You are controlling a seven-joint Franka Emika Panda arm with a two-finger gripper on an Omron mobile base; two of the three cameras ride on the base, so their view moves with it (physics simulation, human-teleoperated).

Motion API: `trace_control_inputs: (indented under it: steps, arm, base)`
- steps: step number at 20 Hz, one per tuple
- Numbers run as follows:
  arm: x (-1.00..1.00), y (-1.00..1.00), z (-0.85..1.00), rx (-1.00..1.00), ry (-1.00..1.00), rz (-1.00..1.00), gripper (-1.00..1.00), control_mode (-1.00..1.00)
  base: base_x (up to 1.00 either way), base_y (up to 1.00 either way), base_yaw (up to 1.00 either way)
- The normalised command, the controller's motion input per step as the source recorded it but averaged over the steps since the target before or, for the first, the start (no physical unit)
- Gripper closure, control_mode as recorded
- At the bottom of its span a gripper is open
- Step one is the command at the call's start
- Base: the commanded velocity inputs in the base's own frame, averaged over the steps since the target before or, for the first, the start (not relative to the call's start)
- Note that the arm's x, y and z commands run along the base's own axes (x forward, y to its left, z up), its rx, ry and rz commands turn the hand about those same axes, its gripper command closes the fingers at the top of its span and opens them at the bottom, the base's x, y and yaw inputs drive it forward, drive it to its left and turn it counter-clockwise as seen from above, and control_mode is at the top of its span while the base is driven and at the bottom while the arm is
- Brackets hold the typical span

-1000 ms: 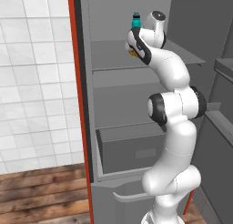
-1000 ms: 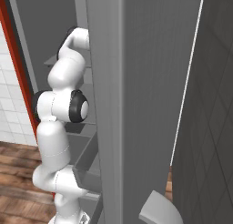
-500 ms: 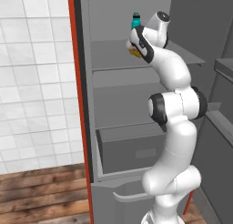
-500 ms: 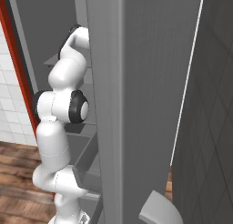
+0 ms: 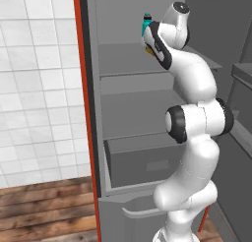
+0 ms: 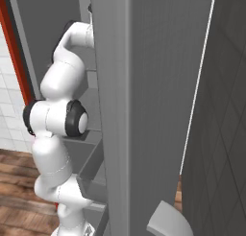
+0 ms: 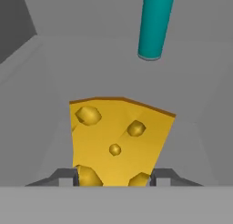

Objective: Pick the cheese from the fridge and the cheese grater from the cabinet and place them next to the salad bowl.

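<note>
Wrist lifted slightly, fingers [image 7: 113,177] clamped on cheese [image 7: 119,139], teal bottle [image 7: 154,25] behind

A glossy white arm [image 5: 197,152] of rounded segments, with dark bands at its joints

The cheese [image 7: 119,139] is held just above an upper shelf [image 5: 129,64] inside the fridge [image 5: 96,133], between the gripper [image 7: 113,176] fingertips, one at each side of it. The bottle [image 7: 154,25] stands on the same shelf, beyond the cheese and apart from it. A drawer [image 5: 140,160] sits below the shelves.
</note>
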Motion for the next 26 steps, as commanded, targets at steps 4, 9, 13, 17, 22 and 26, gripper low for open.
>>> trace_control_inputs:
  steps: [4, 9, 13, 17, 22, 26]
  arm:
    - [-0.92, 0.0, 0.01, 0.0, -0.12, -0.16, 1.0, -1.0]
    - [-0.66, 0.0, -0.3, 0.0, -0.07, -0.15, 1.0, -1.0]
    - [-0.66, 0.0, -0.15, 0.0, -0.08, -0.13, 1.0, -1.0]
    - [-0.75, 0.0, 0.1, 0.0, -0.06, -0.11, 1.0, -1.0]
    - [-0.79, -0.01, 0.07, 0.0, -0.02, -0.05, 1.0, -1.0]
    - [-0.83, 0.0, 0.02, 0.0, 0.0, 0.0, 1.0, -1.0]
  base:
    - [0.0, 0.0, 0.0]
    - [0.0, 0.0, 0.0]
    - [0.0, 0.0, 0.0]
    - [0.0, 0.0, 0.0]
    - [0.0, 0.0, 0.0]
    - [0.0, 0.0, 0.0]
